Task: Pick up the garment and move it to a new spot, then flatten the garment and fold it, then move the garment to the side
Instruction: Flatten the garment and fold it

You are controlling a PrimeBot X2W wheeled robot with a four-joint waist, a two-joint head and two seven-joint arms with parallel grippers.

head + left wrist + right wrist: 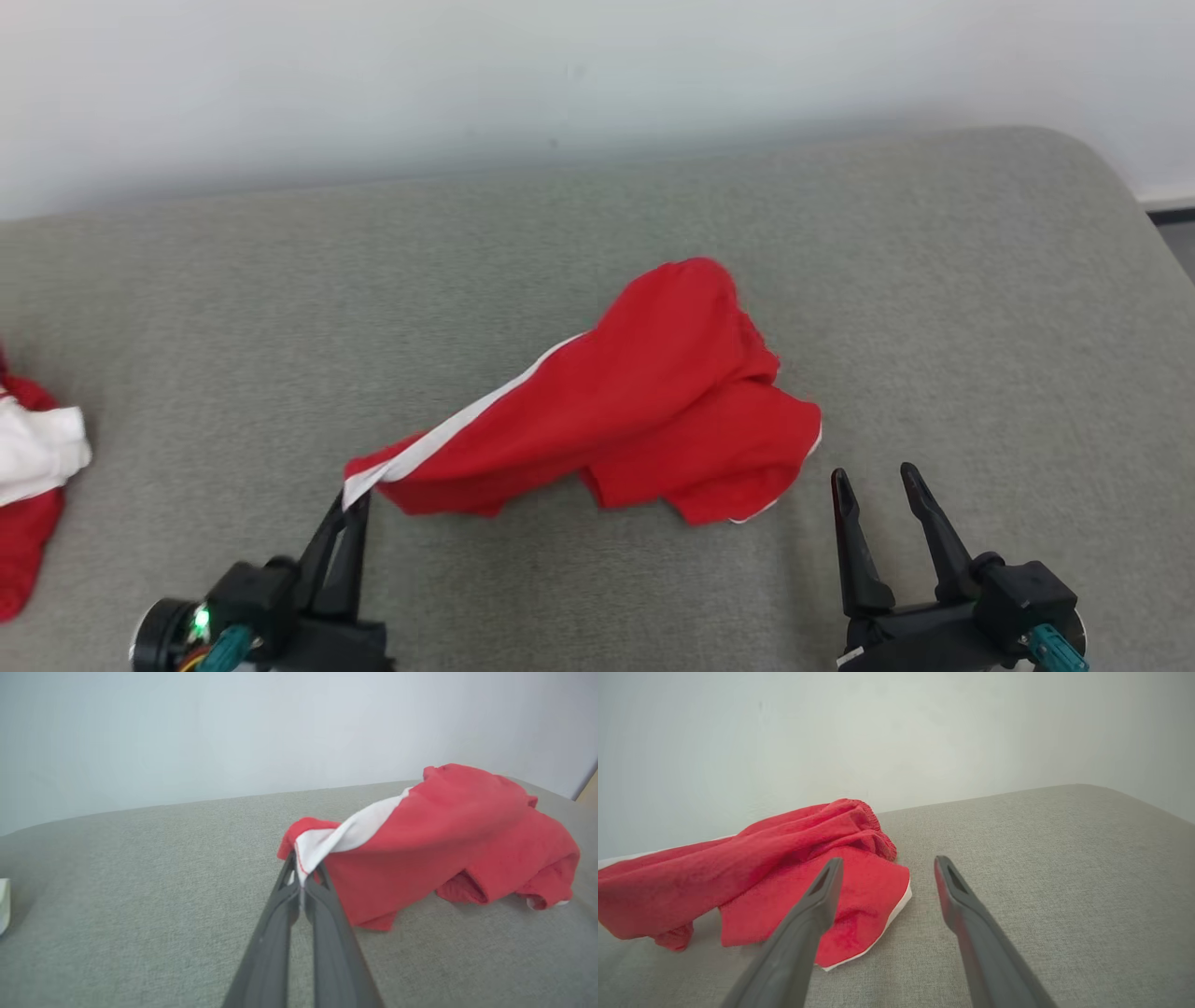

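**Red cloth caught by one corner**

Red and bunched, the garment (pixel 635 401) lay in the middle of the grey cushion (pixel 560 215). My left gripper (pixel 353 504) had its two fingers pressed together on the near-left corner, right where the white stripe (pixel 467 417) ended. From that pinch the cloth ran long, up and away to my right, and its far end was heaped highest.

My right gripper (pixel 873 478) stood with its fingers wide apart and nothing between them, just beside the white-edged hem (pixel 814 439) at the garment's near-right end. I judged it the nearer arm for a second hold.

In the right wrist view one finger crossed the red cloth, and I could not tell whether it touched. Folds hid the underside and the true outline, so I could not say what kind of clothing it was. At the left edge a second red-and-white heap (pixel 33 467) was cut off by the frame.
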